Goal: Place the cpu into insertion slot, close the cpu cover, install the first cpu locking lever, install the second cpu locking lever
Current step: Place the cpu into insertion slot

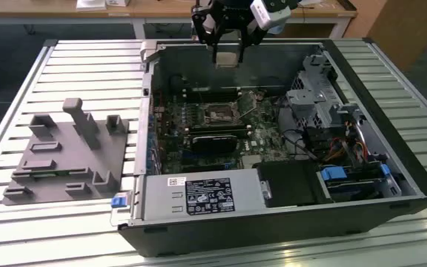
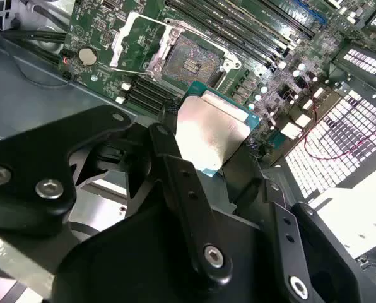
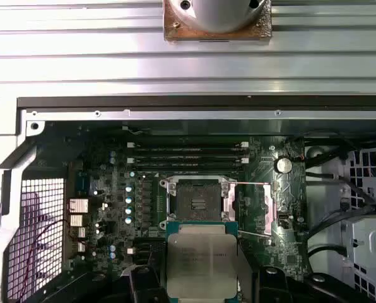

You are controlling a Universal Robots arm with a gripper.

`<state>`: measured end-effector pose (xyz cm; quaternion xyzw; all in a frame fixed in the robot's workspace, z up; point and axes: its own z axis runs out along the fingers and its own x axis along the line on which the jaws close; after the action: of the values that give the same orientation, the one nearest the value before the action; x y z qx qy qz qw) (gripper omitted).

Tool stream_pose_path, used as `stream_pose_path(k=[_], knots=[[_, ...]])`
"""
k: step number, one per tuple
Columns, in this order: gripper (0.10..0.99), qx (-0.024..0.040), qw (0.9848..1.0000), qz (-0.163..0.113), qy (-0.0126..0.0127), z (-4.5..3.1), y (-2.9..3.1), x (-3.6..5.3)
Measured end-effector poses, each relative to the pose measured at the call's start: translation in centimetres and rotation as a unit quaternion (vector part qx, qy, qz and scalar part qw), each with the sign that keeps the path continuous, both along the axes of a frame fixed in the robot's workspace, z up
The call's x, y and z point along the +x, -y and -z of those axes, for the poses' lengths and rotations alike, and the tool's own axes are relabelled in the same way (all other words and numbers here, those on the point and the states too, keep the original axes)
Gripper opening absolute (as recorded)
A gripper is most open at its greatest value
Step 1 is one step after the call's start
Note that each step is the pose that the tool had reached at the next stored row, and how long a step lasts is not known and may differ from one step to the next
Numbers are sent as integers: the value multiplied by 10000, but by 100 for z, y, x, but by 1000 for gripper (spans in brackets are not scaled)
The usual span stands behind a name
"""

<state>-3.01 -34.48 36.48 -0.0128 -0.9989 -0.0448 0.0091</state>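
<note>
My gripper (image 1: 227, 55) hangs over the back of the open computer case (image 1: 148, 111), shut on the cpu (image 1: 227, 59). The cpu's flat silver-grey top shows between the black fingers in both wrist views (image 2: 210, 132) (image 3: 200, 262). Below it on the green motherboard lies the insertion slot (image 1: 219, 114) (image 2: 191, 63) (image 3: 199, 201), a dark square socket with nothing in it. The cpu cover (image 2: 132, 39) (image 3: 254, 208) is swung open to one side of the socket. A thin locking lever (image 3: 254, 235) stands out beside the socket.
Long black memory slots (image 3: 188, 151) run beside the socket. A black card (image 1: 215, 142), a power supply (image 1: 198, 194) and a metal drive cage (image 1: 321, 94) crowd the case. A grey fixture block (image 1: 65, 150) sits on the slatted table at the exterior view's left.
</note>
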Motion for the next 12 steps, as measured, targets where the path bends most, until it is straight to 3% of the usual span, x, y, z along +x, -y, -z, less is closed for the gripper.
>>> stream_pose_path(k=[12], knots=[[537, 0, 9999, 151, 0, 1, 0, 0]])
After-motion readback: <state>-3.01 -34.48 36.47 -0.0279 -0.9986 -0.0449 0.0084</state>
